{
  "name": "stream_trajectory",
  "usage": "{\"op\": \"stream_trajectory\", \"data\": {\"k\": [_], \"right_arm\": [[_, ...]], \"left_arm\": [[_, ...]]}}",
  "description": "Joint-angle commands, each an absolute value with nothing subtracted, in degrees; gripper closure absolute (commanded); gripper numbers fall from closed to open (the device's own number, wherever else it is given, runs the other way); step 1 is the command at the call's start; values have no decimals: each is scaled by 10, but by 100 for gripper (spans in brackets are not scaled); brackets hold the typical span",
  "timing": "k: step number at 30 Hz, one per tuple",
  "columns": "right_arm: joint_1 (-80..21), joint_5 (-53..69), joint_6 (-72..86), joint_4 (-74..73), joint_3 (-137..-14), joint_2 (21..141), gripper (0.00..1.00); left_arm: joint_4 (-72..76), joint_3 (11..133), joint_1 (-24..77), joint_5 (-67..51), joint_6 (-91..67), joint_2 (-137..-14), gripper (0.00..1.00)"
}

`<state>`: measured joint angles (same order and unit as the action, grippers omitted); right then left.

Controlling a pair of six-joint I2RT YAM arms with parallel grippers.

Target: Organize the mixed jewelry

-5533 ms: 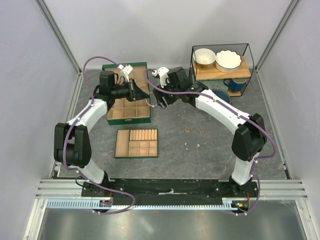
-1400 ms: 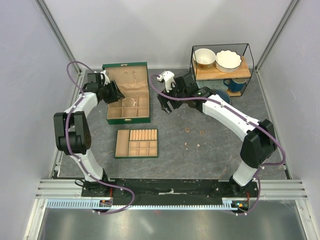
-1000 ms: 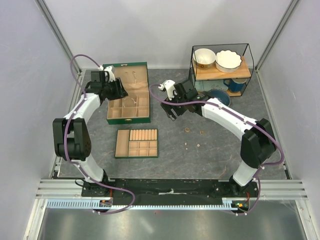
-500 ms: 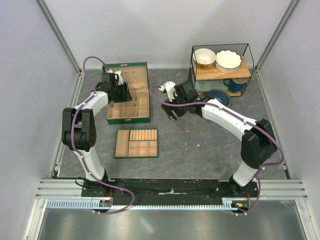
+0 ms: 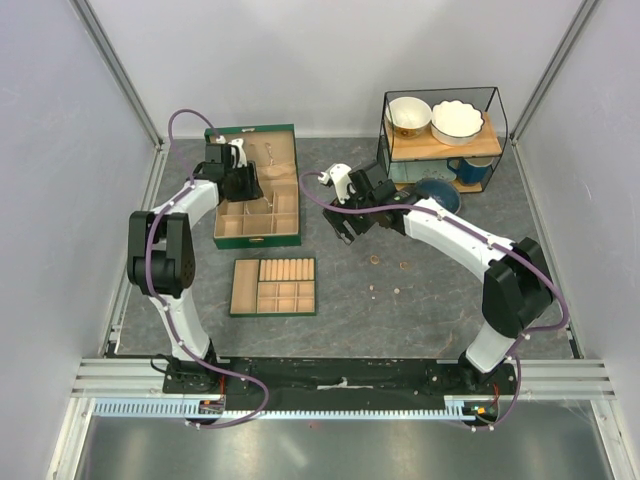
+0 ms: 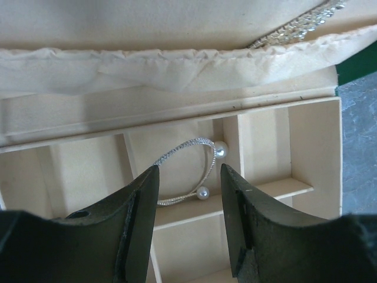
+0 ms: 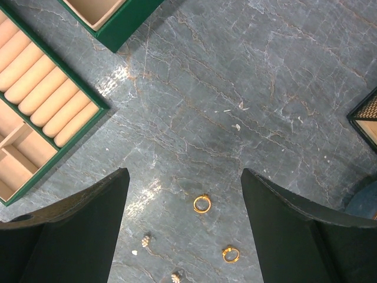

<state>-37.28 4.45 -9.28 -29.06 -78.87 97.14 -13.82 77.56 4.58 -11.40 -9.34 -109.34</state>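
Note:
A thin silvery bangle with two pearl ends lies in a back compartment of the open green box. My left gripper hovers just above it, open, with nothing between its fingers; in the top view the left gripper is over the box's left part. Two gold rings and two pale studs lie on the grey table. My right gripper hangs open above them; from above, the right gripper is left of the rings.
A separate green tray with tan rolls and compartments lies in front of the box. A wire shelf with two bowls and a blue cup stands at the back right. A beaded chain rests in the box lid.
My left gripper has come down to above the box's compartments. The right gripper has shifted slightly toward the rings. Nothing was picked up.

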Motion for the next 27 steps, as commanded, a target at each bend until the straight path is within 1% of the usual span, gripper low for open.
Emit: {"op": "stream_trajectory", "data": {"k": [1,27], "right_arm": [[-371,41,-95,-272,-781,943,14],[-368,44,-94,-265,-771,935,14]], "left_arm": [[-119,803,44,-102,-75,-1110,47],[-119,793,44,-92,-70,-1136,47]]}}
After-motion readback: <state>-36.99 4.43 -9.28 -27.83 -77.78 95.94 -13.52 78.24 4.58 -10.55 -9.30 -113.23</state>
